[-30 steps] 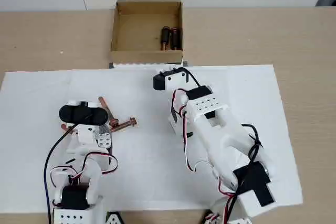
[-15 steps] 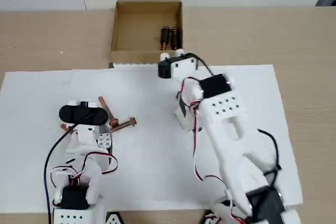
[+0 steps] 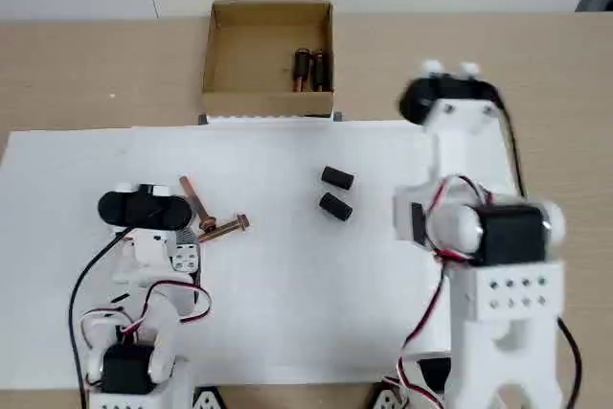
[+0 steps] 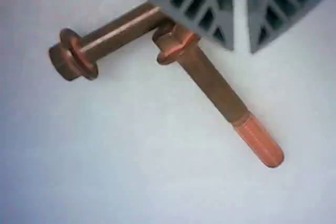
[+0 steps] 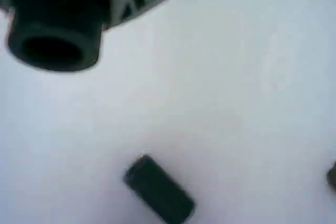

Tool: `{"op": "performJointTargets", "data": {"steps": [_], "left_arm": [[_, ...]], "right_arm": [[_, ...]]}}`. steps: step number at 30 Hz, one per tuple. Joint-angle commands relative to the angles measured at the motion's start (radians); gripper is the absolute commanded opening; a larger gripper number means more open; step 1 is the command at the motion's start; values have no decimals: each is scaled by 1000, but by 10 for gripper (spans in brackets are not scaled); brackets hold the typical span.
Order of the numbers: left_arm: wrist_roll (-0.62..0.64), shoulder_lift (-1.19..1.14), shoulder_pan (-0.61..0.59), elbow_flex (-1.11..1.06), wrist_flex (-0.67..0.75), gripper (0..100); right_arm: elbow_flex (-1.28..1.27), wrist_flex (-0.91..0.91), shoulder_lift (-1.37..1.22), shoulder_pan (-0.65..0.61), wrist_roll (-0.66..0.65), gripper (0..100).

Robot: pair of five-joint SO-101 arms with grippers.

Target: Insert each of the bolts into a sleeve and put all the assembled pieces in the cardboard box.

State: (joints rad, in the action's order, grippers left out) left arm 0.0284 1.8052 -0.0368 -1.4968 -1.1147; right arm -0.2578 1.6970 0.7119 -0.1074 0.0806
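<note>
Two copper bolts lie crossed on the white paper, one point(image 3: 192, 200) upright and one point(image 3: 222, 227) slanting. My left gripper point(image 3: 144, 210) hovers right over them. In the left wrist view its grey fingertips point(image 4: 226, 30) stand a thin slit apart beside the two bolt heads point(image 4: 173, 45), with a bit of copper showing between them. Two black sleeves point(image 3: 336, 178) point(image 3: 334, 206) lie mid-paper. My right gripper point(image 3: 448, 98) is raised at the right, shut on a third black sleeve point(image 5: 52, 38). The cardboard box point(image 3: 218, 55) holds assembled pieces point(image 3: 311, 69).
The white paper point(image 3: 287, 313) covers most of the wooden table point(image 3: 96, 64). The right arm's body point(image 3: 498, 275) towers over the paper's right side. The left arm's base and cables point(image 3: 134, 332) sit at the front left.
The right arm swung from beside the box's front out to the right and rose, uncovering two sleeves on the paper. The left arm shifted only slightly.
</note>
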Motion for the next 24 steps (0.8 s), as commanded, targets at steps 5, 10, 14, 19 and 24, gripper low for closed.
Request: {"op": "performJointTargets", "data": {"steps": [5,10,14,19,24], "left_arm": [[-46,-100,-6,168,-63,5],[-49,-370,-2,358,-60,5],[-51,-600,-2,522,-78,5],[-140,-853,2,680,-141,5],[-281,-1034,2,766,-209,5]], "right_arm": [[-144,-4,142,142,12,4],[-216,-7,208,177,12,4],[-295,-50,254,209,12,4],[-400,-150,309,216,12,4],[-463,-214,348,214,12,4]]}}
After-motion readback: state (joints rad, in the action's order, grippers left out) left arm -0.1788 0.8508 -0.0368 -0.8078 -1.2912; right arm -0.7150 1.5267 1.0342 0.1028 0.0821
